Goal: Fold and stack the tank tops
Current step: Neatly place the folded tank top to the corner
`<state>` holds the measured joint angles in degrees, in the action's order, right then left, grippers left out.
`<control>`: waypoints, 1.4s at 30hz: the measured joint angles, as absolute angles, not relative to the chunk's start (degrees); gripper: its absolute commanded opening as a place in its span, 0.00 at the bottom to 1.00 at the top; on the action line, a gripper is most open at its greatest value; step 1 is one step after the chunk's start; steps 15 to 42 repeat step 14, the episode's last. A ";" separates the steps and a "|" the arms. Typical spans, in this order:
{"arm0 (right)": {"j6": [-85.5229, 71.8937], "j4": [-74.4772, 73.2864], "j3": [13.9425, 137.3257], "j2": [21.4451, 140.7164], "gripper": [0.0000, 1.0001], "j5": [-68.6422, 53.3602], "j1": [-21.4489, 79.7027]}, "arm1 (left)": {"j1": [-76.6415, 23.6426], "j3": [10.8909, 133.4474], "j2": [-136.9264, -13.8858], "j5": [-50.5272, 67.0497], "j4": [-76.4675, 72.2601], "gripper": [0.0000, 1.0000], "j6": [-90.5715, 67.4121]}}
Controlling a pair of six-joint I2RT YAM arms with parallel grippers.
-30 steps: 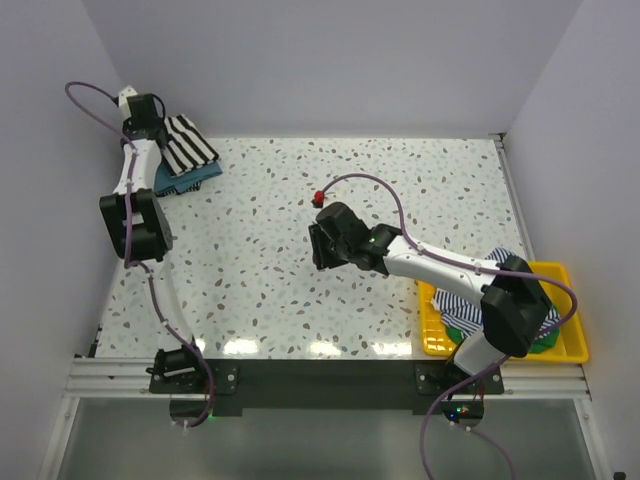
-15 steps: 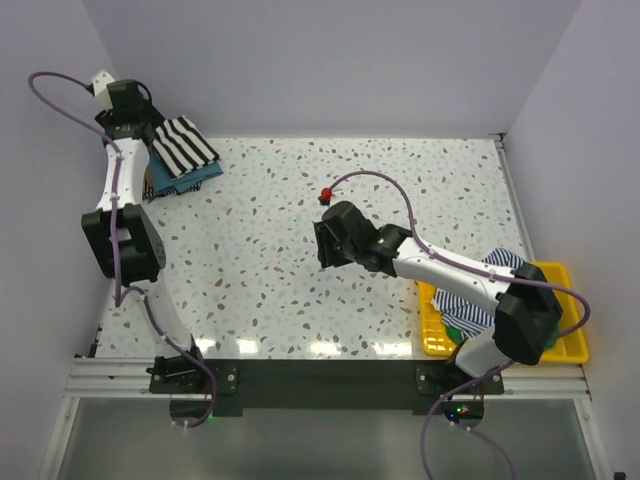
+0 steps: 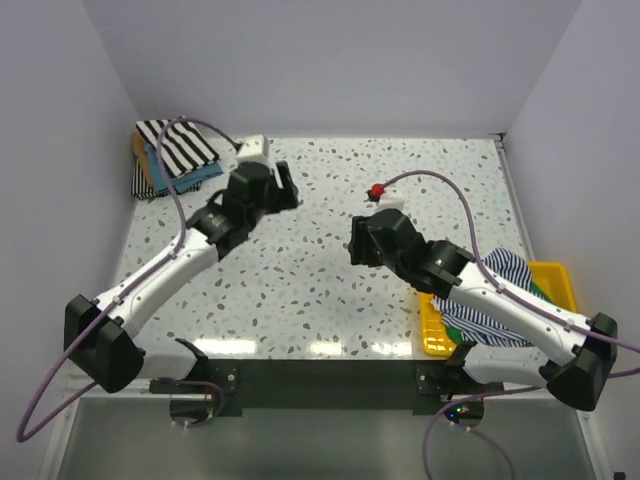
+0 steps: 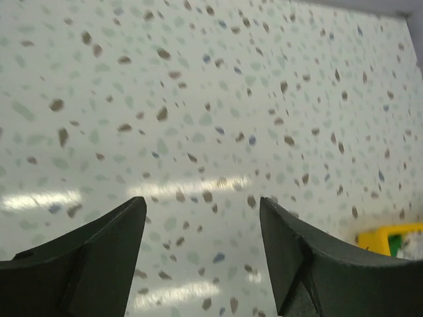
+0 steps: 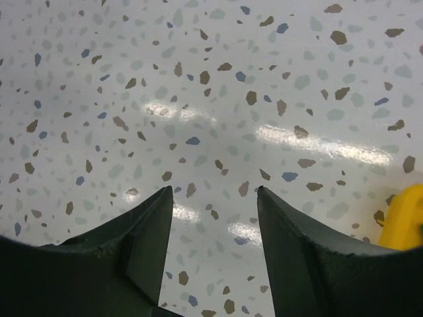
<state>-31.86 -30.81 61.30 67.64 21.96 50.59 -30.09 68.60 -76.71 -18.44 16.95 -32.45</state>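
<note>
On the speckled table (image 3: 300,290), a folded striped tank top (image 3: 178,145) crowns the stack (image 3: 152,173).

Light falls bright and even from above me. The speckled table (image 3: 300,290) throws back white glare in a row of patches along its near edge, and in streaks below my 2 wrist cameras. Shadows under my arms are faint and soft. My left fingers (image 4: 79,264) and right fingers (image 5: 99,264) loom dark, slightly blurred, almost without detail.

Tank tops (image 3: 175,148) far left — tray (image 3: 431,325) near right
</note>
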 measured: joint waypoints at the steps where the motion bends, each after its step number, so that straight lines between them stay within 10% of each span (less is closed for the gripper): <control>1: -32.21 -31.09 59.92 65.80 0.60 23.14 50.59 | -33.74 65.95 -75.59 -18.90 16.82 0.74 -32.64; 11: -36.77 -33.54 47.51 55.90 0.61 30.72 50.54 | -56.58 51.37 -72.62 -20.21 16.53 0.75 -37.06; 42: -37.41 -34.22 47.09 55.83 0.63 31.68 50.54 | -57.45 51.37 -72.62 -20.21 15.33 0.75 -37.06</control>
